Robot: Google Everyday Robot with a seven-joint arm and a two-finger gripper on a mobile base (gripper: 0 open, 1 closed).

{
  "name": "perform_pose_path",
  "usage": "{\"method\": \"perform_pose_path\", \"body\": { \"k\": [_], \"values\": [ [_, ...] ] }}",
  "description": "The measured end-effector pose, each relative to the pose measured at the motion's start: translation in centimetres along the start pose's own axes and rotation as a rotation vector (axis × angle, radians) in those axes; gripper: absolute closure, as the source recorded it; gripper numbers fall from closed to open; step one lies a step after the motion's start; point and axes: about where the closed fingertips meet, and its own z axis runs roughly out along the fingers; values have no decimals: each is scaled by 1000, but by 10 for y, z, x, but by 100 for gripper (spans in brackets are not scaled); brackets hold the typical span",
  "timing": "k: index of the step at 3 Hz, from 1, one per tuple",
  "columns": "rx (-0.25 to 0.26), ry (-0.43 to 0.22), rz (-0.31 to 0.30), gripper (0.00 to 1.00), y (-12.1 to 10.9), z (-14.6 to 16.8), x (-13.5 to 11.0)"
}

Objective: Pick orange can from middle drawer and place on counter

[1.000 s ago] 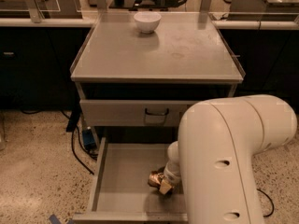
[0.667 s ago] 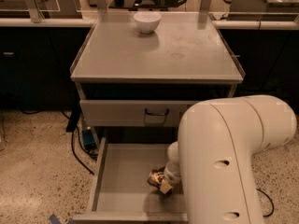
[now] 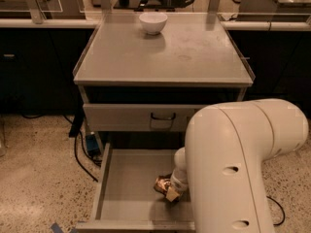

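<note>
On my feed the robot's white arm (image 3: 233, 169) is the biggest thing, filling the lower right and bending down into the cabinet's open drawer. Behind it the counter (image 3: 194, 57) spreads out as a flat grey top with low rims along its sides and back. Below that, the middle drawer (image 3: 131, 178) is pulled out toward me, and I see its bare grey floor and low side walls. Above it sits a closed grey drawer front (image 3: 126, 118) with a black loop handle (image 3: 163, 116). A white bowl (image 3: 153, 22) stands upright near the back edge of the counter, well apart from everything else. The gripper (image 3: 169, 192) is down inside the middle drawer, toward its right side, right against the orange can (image 3: 160, 183). The can lies tilted on the drawer floor just beside the arm. I cannot tell whether the gripper has closed on it.
</note>
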Motion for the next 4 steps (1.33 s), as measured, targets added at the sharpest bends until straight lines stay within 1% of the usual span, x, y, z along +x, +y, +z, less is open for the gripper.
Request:
{"method": "perform_pose_path", "body": {
  "k": [1,2,3,4],
  "values": [
    [-45,-51,0,100,2,-8,-2],
    [-101,-211,-35,100,14,-58,-18],
    [-108,-338,-62,100,19,-115,-28],
    [-112,-446,-89,100,23,-166,-38]
  ]
}}
